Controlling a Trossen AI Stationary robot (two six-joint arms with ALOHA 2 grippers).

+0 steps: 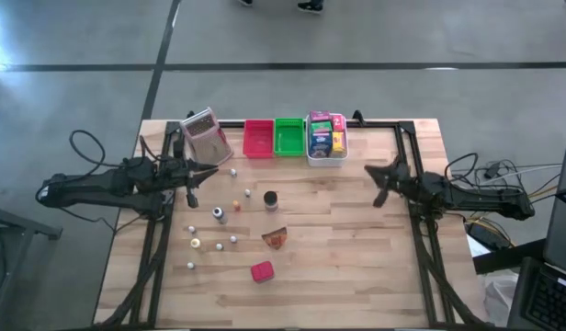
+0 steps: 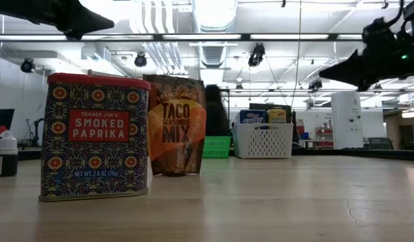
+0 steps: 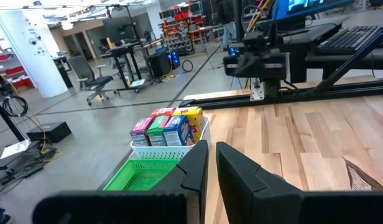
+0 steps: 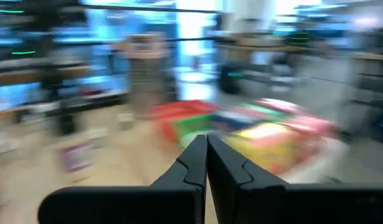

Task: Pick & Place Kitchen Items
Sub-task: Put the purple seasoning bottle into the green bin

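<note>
While both arms hang above the wooden table [image 1: 356, 248] with nothing held, the step in hand looks like choosing the next loose item. The left gripper [image 1: 193, 196] hovers near the back left, its fingers [image 3: 198, 171] a narrow slit apart and empty. The right gripper [image 1: 379, 196] hovers at the right, pressed fully together on nothing.

The kitchen items lie two ways: coloured packets [image 1: 325, 136] already stand in the white slatted basket [image 1: 325, 160], while small pale bottles [image 1: 219, 214], a dark jar [image 1: 271, 199], an orange-brown pouch [image 1: 276, 238] and a red tin [image 1: 261, 270] are scattered mid-table.

A good approach would spread the left fingers first, then drop straight over a bottle, since they stand close together and could tip.

The tin reads "Trader Joe's Smoked Paprika" [image 2: 94, 138]; the pouch reads "Taco Seasoning Mix" [image 2: 177, 124]. A blue box in the basket possibly says "Frosted" [image 2: 253, 117].
</note>
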